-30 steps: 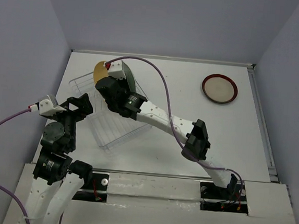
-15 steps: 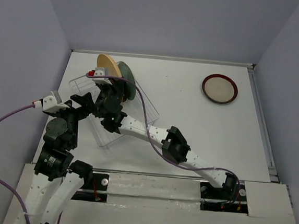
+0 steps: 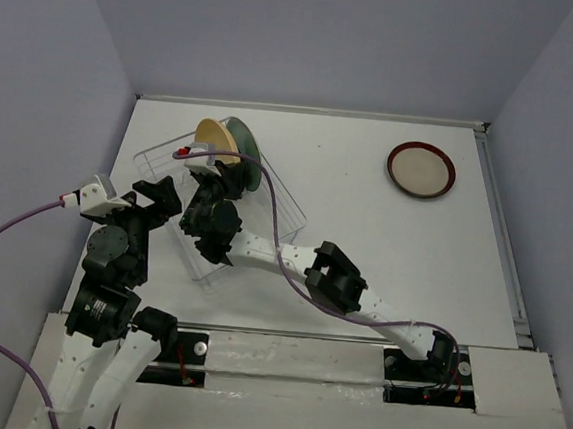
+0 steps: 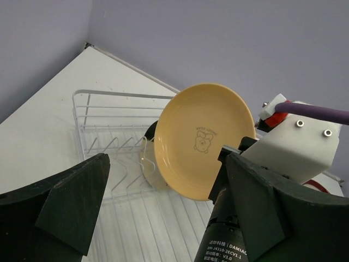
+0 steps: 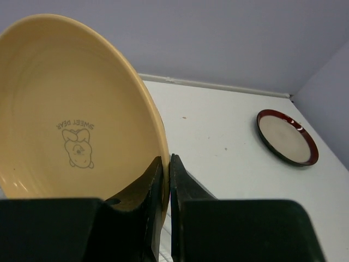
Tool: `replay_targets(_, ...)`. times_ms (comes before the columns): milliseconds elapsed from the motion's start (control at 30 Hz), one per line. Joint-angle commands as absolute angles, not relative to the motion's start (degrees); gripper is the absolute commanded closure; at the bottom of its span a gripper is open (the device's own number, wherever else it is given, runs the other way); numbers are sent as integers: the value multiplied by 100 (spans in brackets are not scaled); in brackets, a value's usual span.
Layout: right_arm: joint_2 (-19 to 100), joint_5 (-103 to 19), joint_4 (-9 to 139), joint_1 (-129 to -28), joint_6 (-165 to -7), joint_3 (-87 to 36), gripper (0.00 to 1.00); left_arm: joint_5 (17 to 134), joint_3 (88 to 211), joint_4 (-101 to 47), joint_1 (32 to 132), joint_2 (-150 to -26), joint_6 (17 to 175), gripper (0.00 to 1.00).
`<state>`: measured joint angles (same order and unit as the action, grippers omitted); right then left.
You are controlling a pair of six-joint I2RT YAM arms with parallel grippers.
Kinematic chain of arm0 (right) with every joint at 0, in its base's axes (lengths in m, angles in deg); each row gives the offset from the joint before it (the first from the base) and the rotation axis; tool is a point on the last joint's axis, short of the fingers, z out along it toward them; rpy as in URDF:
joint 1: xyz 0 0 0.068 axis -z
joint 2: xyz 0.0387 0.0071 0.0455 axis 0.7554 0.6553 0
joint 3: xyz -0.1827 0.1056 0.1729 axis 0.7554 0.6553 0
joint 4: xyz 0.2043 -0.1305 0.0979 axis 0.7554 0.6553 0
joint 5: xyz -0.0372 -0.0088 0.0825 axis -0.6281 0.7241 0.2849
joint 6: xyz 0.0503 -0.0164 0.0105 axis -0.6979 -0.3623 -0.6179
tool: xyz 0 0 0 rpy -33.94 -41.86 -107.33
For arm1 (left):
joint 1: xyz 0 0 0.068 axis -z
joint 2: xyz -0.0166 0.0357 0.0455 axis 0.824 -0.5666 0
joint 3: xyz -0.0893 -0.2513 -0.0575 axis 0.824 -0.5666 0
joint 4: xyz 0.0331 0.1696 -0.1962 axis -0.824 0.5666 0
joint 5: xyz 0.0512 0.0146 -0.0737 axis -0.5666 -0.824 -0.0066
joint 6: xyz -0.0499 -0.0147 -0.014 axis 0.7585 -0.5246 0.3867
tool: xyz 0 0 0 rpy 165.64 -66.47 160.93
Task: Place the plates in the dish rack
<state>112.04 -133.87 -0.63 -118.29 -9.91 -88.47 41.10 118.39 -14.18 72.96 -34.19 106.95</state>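
Note:
My right gripper (image 3: 219,156) is shut on the rim of the orange-yellow plate (image 3: 211,136) and holds it upright over the back of the white wire dish rack (image 3: 267,208). The pinch shows in the right wrist view (image 5: 166,169), with the plate (image 5: 71,109) filling the left side. In the left wrist view the plate (image 4: 202,139) hangs above the rack's prongs (image 4: 109,144). A green plate (image 3: 246,156) stands on edge in the rack just behind it. The red-rimmed beige plate (image 3: 421,169) lies flat at the back right. My left gripper (image 3: 157,198) is open and empty beside the rack's left end.
The right arm's forearm (image 3: 273,254) crosses over the rack's front half. The red-rimmed plate also shows in the right wrist view (image 5: 286,136). Lilac walls close in the table on the left, back and right.
My right arm has folded back and leftward, and the orange-yellow plate has shifted a little right and down toward the rack beside the green plate. The left gripper has barely moved.

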Motion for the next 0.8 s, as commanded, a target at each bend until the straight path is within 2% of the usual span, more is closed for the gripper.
replay_targets(0,10980,-13617,-401,-11665,-1165,-8675,93,4053,12031,-1591,7236,-3421,10745,1)
replay_targets(167,11508,-13661,-489,-11665,-804,-9361,93,4106,12031,-1609,7219,-3412,10745,1)
replay_targets(533,11544,-13539,100,-11665,-1648,-9221,91,4123,12031,-1600,7210,-3386,10728,1)
replay_targets(667,11500,-13468,-129,-11718,-1613,-9115,79,4115,12023,-1600,7210,-3377,10728,1)
replay_targets(700,11474,-13407,-155,-11718,-1621,-9072,70,4123,12023,-1600,7210,-3386,10728,1)
replay_targets(767,11351,-13363,-181,-11770,-1709,-8905,63,4123,12031,-1600,7210,-3386,10728,1)
